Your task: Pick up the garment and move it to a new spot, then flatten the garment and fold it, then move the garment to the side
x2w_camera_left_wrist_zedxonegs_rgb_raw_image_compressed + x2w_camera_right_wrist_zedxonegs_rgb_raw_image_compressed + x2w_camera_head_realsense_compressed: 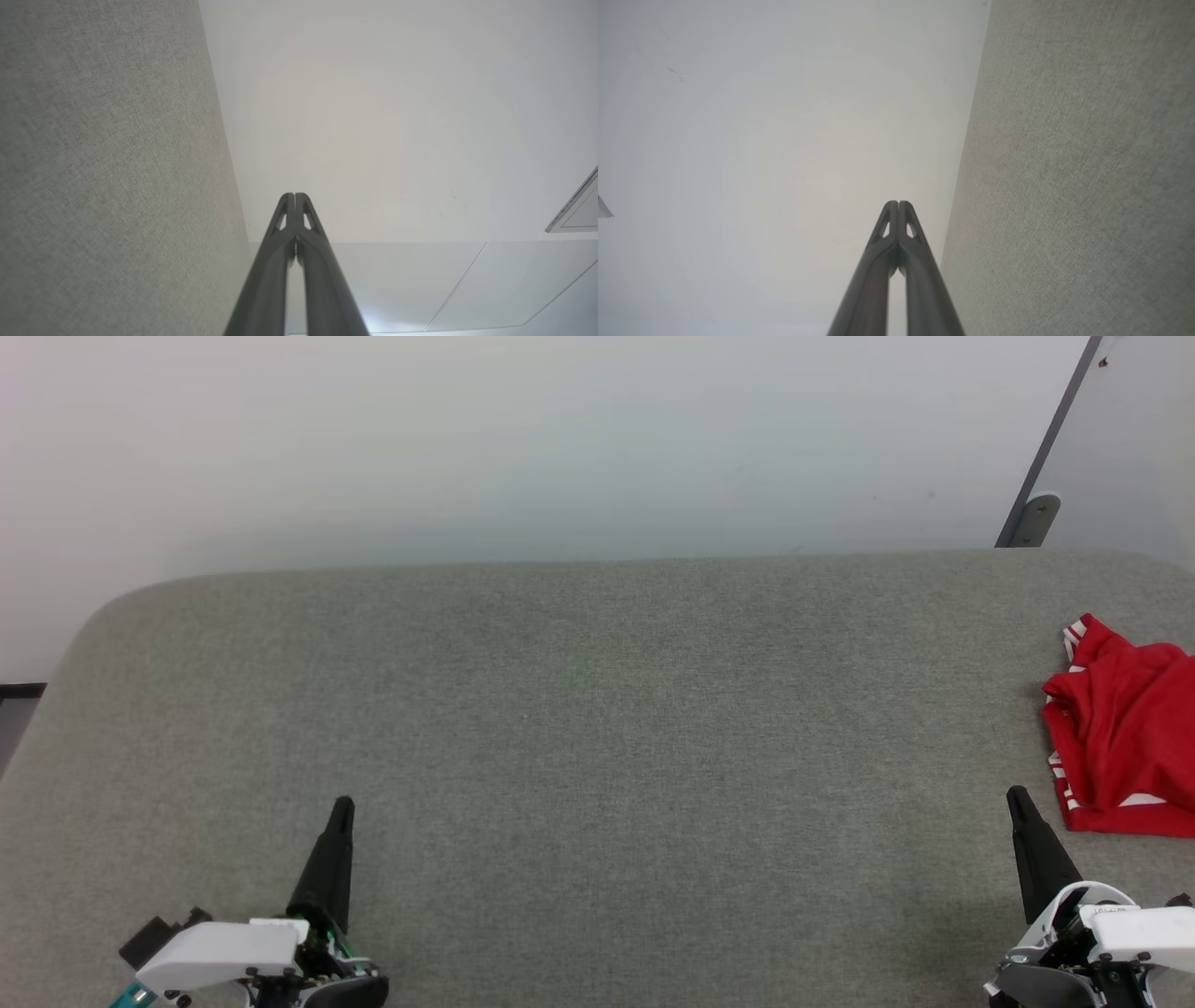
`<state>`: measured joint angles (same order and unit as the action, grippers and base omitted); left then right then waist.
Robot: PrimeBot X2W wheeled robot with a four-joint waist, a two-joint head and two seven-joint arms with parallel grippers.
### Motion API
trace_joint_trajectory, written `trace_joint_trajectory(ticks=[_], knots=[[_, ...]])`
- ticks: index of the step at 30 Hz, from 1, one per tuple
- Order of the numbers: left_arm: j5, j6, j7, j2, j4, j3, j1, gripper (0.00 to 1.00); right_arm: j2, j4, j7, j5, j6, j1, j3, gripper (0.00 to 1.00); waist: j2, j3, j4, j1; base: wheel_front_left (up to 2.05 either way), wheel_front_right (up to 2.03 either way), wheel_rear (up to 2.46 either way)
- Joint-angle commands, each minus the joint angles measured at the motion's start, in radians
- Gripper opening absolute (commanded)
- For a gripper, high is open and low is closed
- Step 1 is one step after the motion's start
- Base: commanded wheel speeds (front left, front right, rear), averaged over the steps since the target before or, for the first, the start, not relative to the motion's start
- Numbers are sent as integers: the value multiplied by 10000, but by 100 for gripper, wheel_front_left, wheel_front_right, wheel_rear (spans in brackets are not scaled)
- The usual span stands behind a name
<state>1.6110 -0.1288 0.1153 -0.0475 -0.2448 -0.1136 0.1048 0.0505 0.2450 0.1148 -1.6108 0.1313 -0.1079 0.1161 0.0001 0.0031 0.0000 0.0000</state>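
Head view: the garment (1125, 728) lies bunched at the right edge of the grey surface (597, 709), near the right gripper (1016, 795). Left wrist view: the left gripper (293, 196) is pinched closed, empty. Right wrist view: same — unopened, it would only shove cloth.

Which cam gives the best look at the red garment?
Head view: the garment lies crumpled at the right edge of the grey surface, partly cut off by the frame. Wrist views face surface and wall past the left claw and right claw.
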Motion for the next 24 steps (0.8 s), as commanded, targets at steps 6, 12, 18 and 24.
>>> trace_joint_trajectory(ticks=[6,12,18,24], knots=[[29,-36,16,-10,-13,-19,103,0,-32,-22,23,-40,-10,-15,-9,0,-1,0,0,0,0,0,0],[30,-36,15,-10,-13,-18,103,0,-32,-22,22,-40,-10,-15,-9,0,-1,0,0,0,0,0,0],[31,-36,16,-10,-13,-20,103,0,-32,-22,22,-40,-10,-15,-10,0,-1,0,0,0,0,0,0],[32,-36,16,-10,-13,-16,102,0,-32,-22,22,-41,-10,-15,-10,0,-1,0,0,0,0,0,0]])
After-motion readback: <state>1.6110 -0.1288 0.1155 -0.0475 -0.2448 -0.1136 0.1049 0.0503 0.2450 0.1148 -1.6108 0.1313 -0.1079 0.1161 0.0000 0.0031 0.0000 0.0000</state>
